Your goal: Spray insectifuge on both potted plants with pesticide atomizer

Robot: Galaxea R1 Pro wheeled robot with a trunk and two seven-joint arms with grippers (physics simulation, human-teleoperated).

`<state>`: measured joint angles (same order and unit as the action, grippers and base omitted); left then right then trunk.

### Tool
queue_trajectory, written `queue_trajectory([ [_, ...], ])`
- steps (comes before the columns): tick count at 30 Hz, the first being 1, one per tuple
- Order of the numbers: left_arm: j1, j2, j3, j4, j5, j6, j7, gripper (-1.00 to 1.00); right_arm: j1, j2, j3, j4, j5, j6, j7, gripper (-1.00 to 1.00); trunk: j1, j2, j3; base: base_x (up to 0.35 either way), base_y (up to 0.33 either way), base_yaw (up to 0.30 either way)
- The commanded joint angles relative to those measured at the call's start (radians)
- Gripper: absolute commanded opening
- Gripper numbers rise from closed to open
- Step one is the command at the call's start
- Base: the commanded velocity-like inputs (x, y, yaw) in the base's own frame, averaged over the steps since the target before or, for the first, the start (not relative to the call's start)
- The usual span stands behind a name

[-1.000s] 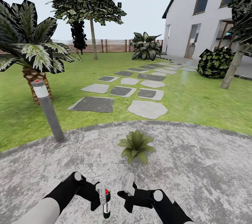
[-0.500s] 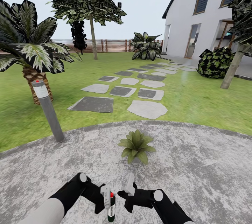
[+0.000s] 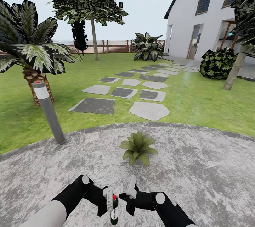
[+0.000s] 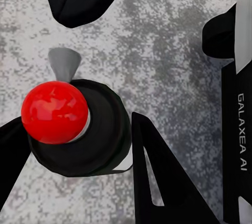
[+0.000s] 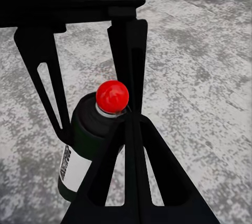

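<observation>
One low potted plant (image 3: 138, 148), a rosette of broad green leaves on the round grey speckled stone patio (image 3: 198, 170), lies straight ahead of both grippers, a little further from the robot and just to the right of the left gripper's line. The left gripper (image 3: 110, 201), black with pale grey finger plates, is clamped around the slim dark green and black pesticide atomizer (image 3: 114, 210), which stands upright in its hold, red ball top up, white band lower on the body, long axis near vertical. From the left wrist camera, the red ball (image 4: 54, 112) and a grey nozzle (image 4: 64, 64) show against the stone, with black fingers close on either side of the bottle. The right gripper (image 3: 129, 193) hangs just beside the bottle on its right; its jaws hold nothing, and how wide they stand I cannot tell. Seen from the right wrist, the atomizer (image 5: 94, 135) sits close in front of that gripper's fingers. My judgement: the left arm holds the sprayer and is the one to act, so the bottle must be carried forward toward the plant, nozzle facing the leaves.
</observation>
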<state>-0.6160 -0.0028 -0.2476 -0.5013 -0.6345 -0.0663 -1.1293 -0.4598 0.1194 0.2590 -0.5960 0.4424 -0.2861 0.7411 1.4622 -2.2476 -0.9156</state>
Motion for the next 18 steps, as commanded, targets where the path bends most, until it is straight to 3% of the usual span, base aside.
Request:
queue_trajectory([
  [1, 0.0, 0.0, 0.001, -0.001, -0.007, -0.007, -0.001, -1.0, 0.0, 0.0, -0.001, -0.001, 0.01, -0.006, 0.0, -1.0, 0.0, 0.0, -0.001, 0.0, 0.0, 0.0],
  [18, -0.001, -0.006, 0.001, -0.002, -0.006, -0.007, -0.001, -1.0, 0.0, 0.0, -0.002, -0.007, 0.01, -0.005, 0.0, -1.0, 0.0, 0.0, -0.001, 0.0, 0.0, 0.0],
])
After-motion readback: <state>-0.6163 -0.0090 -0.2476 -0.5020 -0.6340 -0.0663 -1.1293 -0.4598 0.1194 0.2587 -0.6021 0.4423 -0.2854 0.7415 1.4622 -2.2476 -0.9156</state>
